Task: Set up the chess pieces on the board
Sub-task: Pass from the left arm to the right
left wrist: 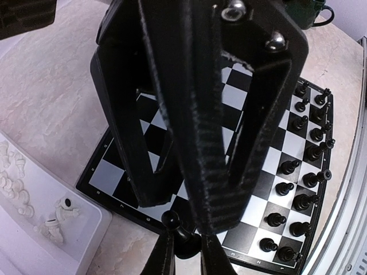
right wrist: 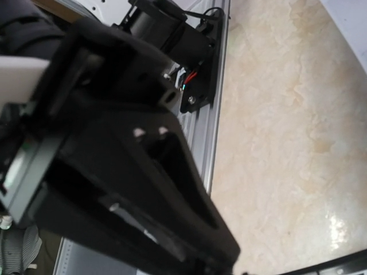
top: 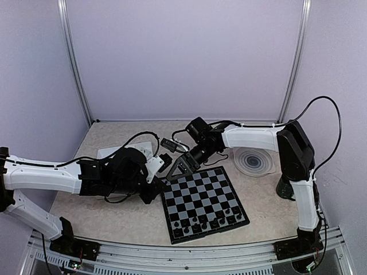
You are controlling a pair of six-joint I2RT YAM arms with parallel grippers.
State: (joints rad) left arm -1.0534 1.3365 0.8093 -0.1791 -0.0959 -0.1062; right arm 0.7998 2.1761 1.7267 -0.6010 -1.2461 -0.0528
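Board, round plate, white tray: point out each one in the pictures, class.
board (top: 202,193): top view, middle squares.
round plate (top: 255,161): top view, its centre.
white tray (left wrist: 26,246): left wrist view, bare floor.

Left claw closed (right claw parted)

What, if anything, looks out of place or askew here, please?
The flat black-and-grey chessboard sits rotated, not square to the table's near edge. Several small white plastic chess pieces lie toppled in the white rectangular tray beside it.
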